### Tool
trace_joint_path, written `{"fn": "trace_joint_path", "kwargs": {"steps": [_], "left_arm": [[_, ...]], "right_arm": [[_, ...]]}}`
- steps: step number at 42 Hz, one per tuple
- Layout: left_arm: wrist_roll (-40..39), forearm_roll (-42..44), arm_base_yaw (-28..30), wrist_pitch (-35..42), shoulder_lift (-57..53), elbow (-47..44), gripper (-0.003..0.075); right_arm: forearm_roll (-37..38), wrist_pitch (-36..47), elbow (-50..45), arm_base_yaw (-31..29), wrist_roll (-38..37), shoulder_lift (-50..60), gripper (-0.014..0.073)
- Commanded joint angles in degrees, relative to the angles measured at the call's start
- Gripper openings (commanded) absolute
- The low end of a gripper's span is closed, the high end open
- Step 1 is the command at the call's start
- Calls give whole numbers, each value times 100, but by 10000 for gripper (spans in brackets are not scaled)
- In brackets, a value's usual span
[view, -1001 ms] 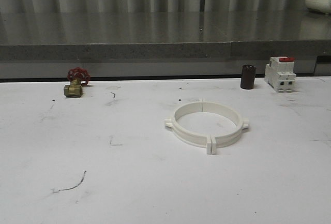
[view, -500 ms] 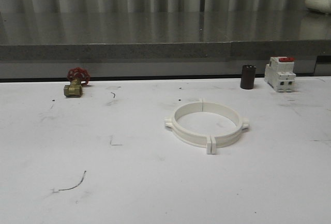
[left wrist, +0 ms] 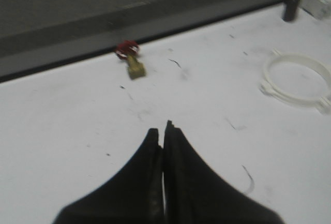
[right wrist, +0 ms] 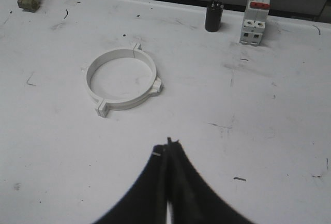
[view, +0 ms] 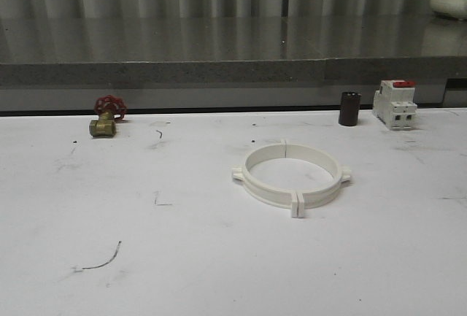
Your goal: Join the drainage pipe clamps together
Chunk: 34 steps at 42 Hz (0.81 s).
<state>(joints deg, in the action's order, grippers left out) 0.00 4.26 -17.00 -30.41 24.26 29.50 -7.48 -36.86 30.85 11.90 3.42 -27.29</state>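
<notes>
Both hands sit closed on nothing: your left hand [left wrist: 164, 131] and right hand [right wrist: 168, 146] have fingers pressed together above bare white tabletop [view: 182, 257]. Ahead of the right hand, well apart, the two white plastic half-ring clamps [right wrist: 121, 79] lie joined as one ring. Reach in closed and you could knock the halves apart or slide them away.

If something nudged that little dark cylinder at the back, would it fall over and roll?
Probably. The dark cylinder stands upright, taller than it is wide, so a push near its top could tip it. Once on its round side it would likely roll. It looks small, so probably light.
</notes>
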Motion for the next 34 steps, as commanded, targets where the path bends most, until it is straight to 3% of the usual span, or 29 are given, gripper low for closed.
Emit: {"fn": "trace_joint_path", "kwargs": {"steps": [1, 12, 24, 34], "left_arm": [[0, 7, 539, 1314, -530, -450, -20], [0, -95, 1486, 2509, -2030, -2152, -20], [0, -683, 1579, 3103, -2524, -3088, -20], [-34, -656, 1606, 3141, -2524, -3110, -20]], "right_arm": [[-40, 387, 135, -24, 9, -18, -69], [-40, 384, 135, -24, 9, -18, -69], [-40, 384, 135, -24, 9, -18, -69], [-40, 378, 135, -24, 9, -18, -69]]}}
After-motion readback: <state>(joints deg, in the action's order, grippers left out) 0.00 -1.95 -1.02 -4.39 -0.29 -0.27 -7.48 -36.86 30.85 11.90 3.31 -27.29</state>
